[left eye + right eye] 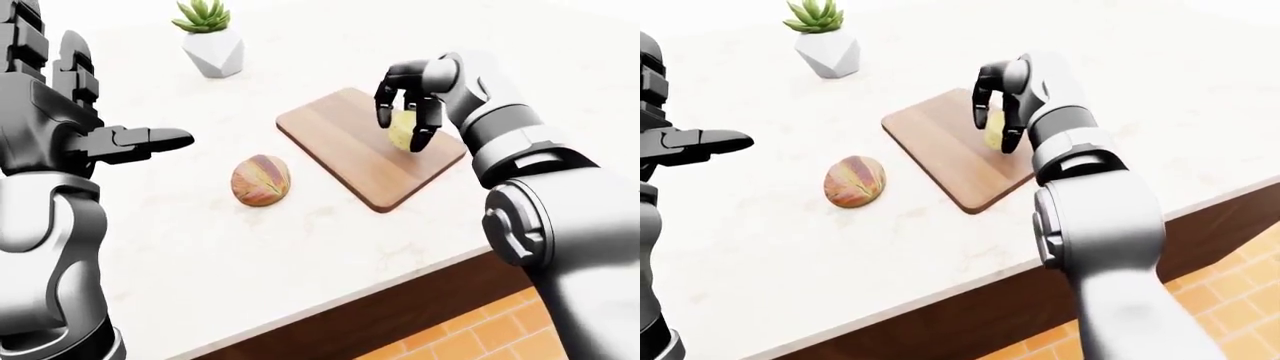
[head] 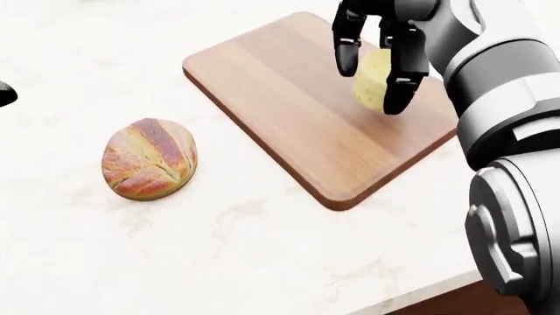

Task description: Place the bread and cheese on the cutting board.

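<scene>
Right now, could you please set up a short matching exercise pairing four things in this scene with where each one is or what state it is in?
Things:
1. cheese
2. bread
3. left hand
4. potted succulent

Places or states:
A. on the bare counter, to the left of the cutting board in the head view
B. raised, fingers spread, holding nothing
C. near the top of the left-eye view, off the board
D. between the fingers of the right hand, over the board

Pairs: 1-D, 2-A, 3-B, 4-C
</scene>
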